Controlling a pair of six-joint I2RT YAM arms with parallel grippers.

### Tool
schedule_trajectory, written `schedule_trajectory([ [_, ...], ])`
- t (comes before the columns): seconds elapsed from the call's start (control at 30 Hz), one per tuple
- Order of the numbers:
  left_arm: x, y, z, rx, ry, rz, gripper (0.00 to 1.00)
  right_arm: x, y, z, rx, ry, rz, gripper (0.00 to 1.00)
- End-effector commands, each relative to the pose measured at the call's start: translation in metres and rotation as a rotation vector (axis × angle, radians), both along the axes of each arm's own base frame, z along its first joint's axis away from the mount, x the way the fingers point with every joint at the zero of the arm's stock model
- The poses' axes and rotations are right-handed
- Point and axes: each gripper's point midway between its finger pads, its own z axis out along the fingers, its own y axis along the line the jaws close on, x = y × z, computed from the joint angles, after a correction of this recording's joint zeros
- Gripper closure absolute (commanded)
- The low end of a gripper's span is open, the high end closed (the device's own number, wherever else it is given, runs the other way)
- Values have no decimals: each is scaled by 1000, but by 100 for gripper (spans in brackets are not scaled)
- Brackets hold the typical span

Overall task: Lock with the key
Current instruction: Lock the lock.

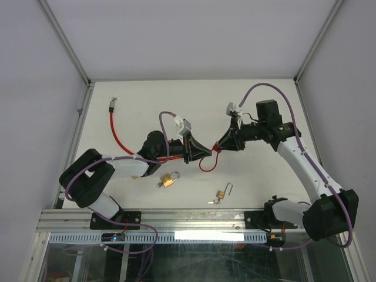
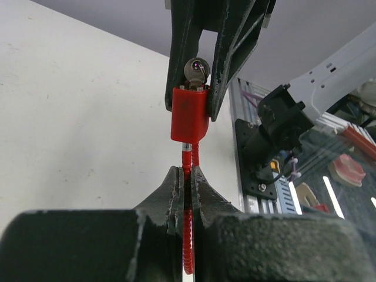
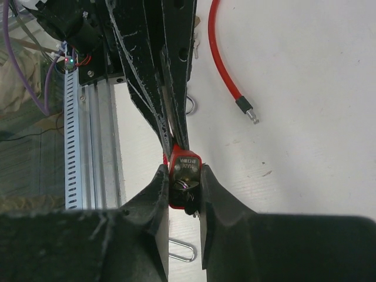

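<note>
The left gripper [image 2: 187, 179] is pressed together on the red cable [image 2: 187, 235], which runs straight up between its two dark fingers at the bottom centre of the left wrist view. Just above them the cable enters the red lock body [image 2: 190, 114]. That body is pinched by the right gripper [image 3: 185, 176], whose fingers reach down from the top of the same view. A silver key [image 2: 195, 70] with a small ring sits in the far end of the lock body, between the right fingers. Whether it is turned cannot be told.

In the right wrist view the lock body sits at the lower centre of the frame, clamped on both sides by the right fingers. The left fingers come in from the top and touch its upper end.

From above, the two grippers meet tip to tip at the centre of the white table [image 1: 252, 176]. The lock is held off the surface between them, and a loop of cable sags just beneath. A separate, thicker red cable passes beneath the left arm and sweeps toward the upper left of the frame, ending in a lock head with keys lying on the table.

A brass padlock [image 1: 168, 180] lies at lower centre, near the left wrist. A second padlock [image 1: 222, 193] with its shackle swung open lies to its right. Both are apart from the grippers.
</note>
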Motion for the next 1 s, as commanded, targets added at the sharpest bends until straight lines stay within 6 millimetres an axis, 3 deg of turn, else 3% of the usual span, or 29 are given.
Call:
schedule_trajectory([
  [0.0, -13, 1, 109, -348, -163, 64, 100, -1, 11, 15, 87, -11, -4, 100],
  [0.2, -9, -10, 112, -371, -170, 137, 100, -2, 15, 24, 154, 33, -3, 100],
  [0.43, 10, 2, 112, -393, -177, 254, 100, -8, 12, 26, 153, 53, 22, 100],
  [0.7, 28, 13, 114, -342, -429, 379, 100, -10, 13, 25, 152, 106, 42, 100],
  [0.87, 43, 24, 130, -365, -586, 540, 100, -6, 14, 24, 154, 108, 25, 100],
  [0.97, 39, 20, 141, -392, -627, 561, 100, -1, 14, 25, 152, 94, 5, 100],
])
